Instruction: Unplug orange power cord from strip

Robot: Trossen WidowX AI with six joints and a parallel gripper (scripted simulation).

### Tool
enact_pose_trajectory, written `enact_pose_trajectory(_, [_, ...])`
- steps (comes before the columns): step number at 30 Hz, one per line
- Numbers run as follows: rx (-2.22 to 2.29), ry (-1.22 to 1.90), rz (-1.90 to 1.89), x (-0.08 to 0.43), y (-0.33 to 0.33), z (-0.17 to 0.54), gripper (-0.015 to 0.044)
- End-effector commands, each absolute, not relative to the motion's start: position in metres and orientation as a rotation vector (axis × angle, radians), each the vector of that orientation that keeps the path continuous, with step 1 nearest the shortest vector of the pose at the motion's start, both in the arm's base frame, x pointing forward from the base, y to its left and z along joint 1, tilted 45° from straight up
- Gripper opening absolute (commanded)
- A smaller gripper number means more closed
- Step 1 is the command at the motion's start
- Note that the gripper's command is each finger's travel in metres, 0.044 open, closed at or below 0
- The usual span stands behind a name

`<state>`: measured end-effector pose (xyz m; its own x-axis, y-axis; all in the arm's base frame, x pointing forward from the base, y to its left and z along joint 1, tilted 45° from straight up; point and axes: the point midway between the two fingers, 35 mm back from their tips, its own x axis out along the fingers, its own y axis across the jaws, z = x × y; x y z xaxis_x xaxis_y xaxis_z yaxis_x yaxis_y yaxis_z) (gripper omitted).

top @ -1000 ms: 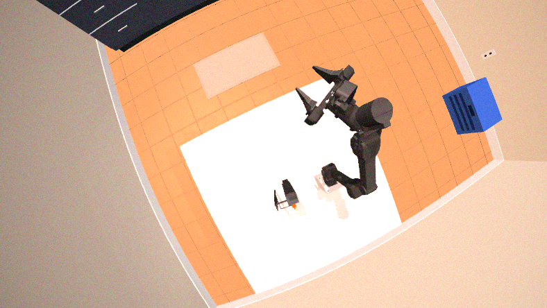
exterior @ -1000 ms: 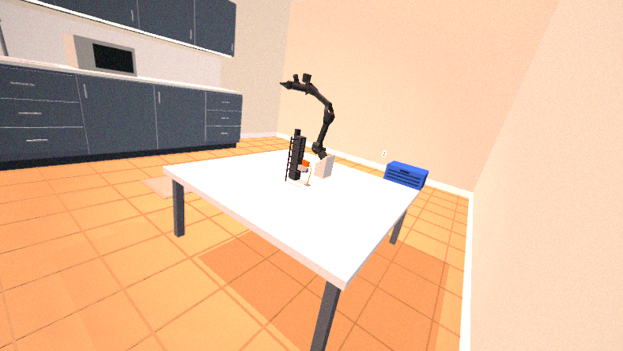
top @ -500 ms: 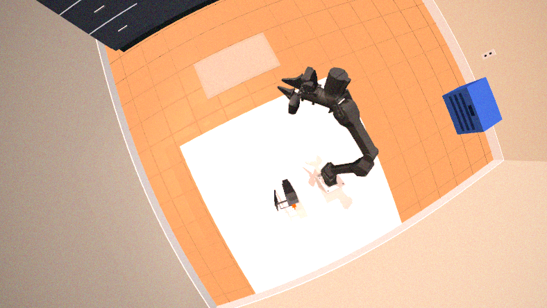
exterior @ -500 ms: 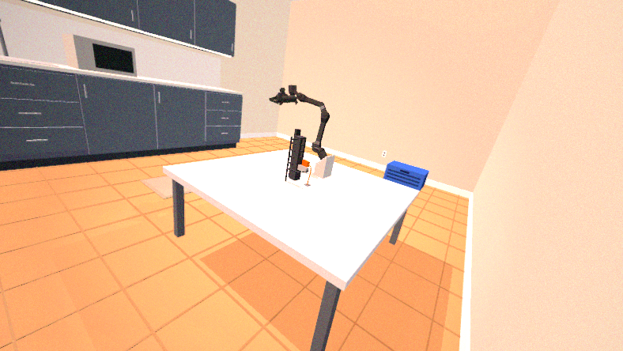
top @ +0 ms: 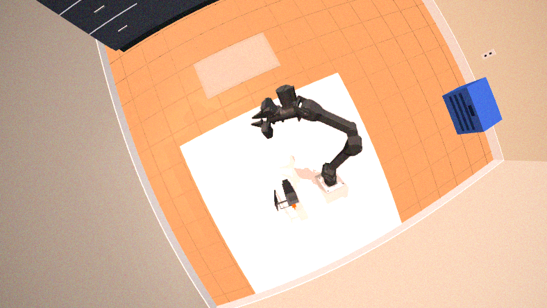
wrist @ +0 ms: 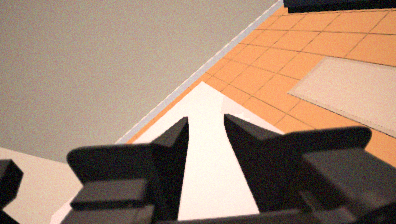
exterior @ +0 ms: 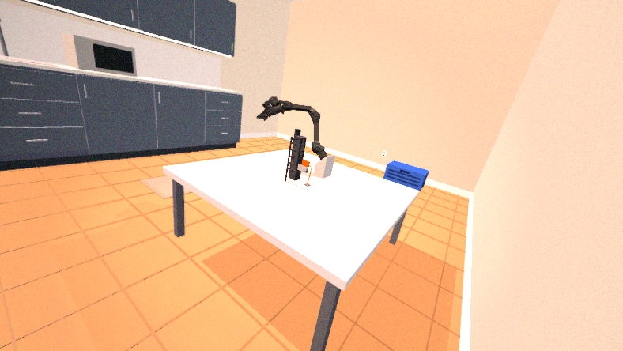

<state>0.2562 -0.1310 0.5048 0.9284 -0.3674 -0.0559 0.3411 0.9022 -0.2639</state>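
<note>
Fingers partly spread on nothing, high above table (exterior: pixel 269 205), well apart from orange plug (exterior: pixel 305 163), power strip (exterior: pixel 297 152).

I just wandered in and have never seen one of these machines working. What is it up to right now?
A single dark robot arm is mounted on a white table. Its job is to pull the orange plug out of the black power strip standing upright near its base. It has not got there yet: the gripper hangs high in the air, well away from the strip. The fingers are partly closed with nothing between them. The plug looks untouched, still at the strip.
</note>
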Motion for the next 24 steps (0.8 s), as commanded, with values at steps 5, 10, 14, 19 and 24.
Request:
enact_pose_trajectory(5, [-0.283, 0.379, -0.118, 0.343, -0.086, 0.414, 0.016])
enact_pose_trajectory(10, [-0.341, 0.521, 0.024, 0.375, -0.043, 0.363, 0.016])
enact_pose_trajectory(14, [-0.406, 0.628, 0.137, 0.391, -0.004, 0.322, 0.016])
enact_pose_trajectory(19, [-0.503, 0.771, 0.25, 0.398, 0.038, 0.269, 0.016])
enact_pose_trajectory(24, [-0.59, 0.891, 0.32, 0.397, 0.067, 0.226, 0.016])
